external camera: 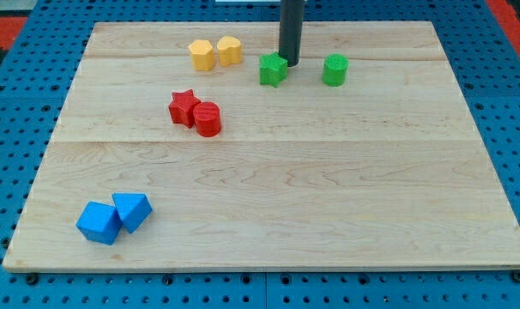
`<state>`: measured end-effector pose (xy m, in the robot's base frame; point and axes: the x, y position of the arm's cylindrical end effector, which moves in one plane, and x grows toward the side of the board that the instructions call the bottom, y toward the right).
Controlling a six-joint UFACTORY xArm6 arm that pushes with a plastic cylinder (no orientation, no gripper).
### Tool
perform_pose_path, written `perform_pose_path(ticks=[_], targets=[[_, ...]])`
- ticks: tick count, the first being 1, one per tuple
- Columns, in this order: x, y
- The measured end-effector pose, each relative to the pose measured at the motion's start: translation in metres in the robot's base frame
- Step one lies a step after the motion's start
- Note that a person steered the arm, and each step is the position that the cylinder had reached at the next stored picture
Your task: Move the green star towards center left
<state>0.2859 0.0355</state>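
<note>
I'm seeing two yellow blocks (214, 53) sitting side by side near the wooden board's (329, 197) top, a red star (184, 107) touching a red cylinder (208, 118), a green cylinder (335, 69), and two blue blocks (114, 217) touching at bottom left.

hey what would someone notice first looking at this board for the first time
Probably the dark rod coming down at the view's top, my tip touching the green star's right side, with a green cylinder further right. Next, the tight colour pairs: two yellow blocks top left, and two blue blocks at bottom left.
</note>
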Motion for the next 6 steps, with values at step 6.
perform_pose_path(ticks=[6], targets=[[0.002,-0.019]])
